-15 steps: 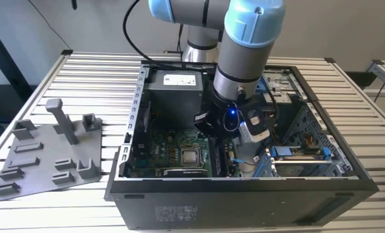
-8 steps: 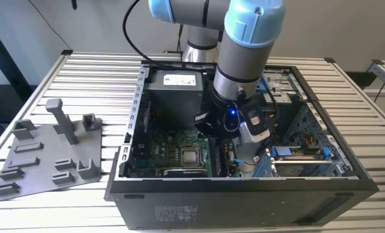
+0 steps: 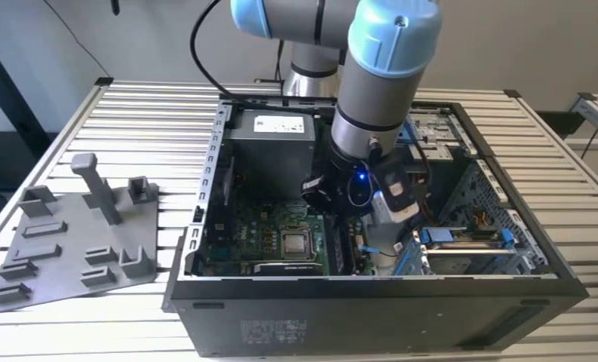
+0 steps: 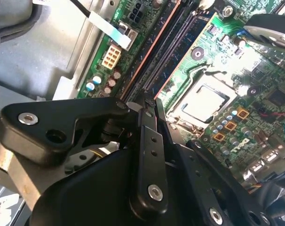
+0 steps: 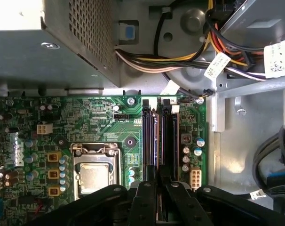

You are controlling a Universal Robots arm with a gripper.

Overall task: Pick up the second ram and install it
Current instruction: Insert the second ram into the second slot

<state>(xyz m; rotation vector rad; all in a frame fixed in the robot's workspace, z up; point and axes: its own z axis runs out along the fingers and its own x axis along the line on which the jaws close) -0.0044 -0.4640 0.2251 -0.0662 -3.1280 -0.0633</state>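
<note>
Gripper [image 3: 357,234] work is down inside the open computer case [image 3: 379,294], low over the green motherboard [image 3: 263,241] and right above its long black memory slots [image 5: 159,136]. In both wrist views the black fingers [image 4: 149,155] stand close together over the slot bank, but whether they pinch anything I cannot tell, since the linkage hides the gap between the tips. The second ram [image 5: 152,141] appears as a thin dark stick standing on edge under the fingertips, in a slot farther from the processor socket [image 5: 95,172]; I cannot tell whether it is fully seated, nor whether the fingers touch it. In the second wrist view the same slots [image 4: 166,52] run away from the fingertips, with the silver processor socket [image 4: 206,101] just beside them. The power supply box [image 5: 53,42] sits past the far end of the slots, with a bundle of coloured wires [image 5: 180,59] near it. Outside the case, toward the exterior view's left, a grey fixture plate [image 3: 78,241] with upright pegs lies on the slatted bench [image 3: 148,113], well apart from the arm.
</note>
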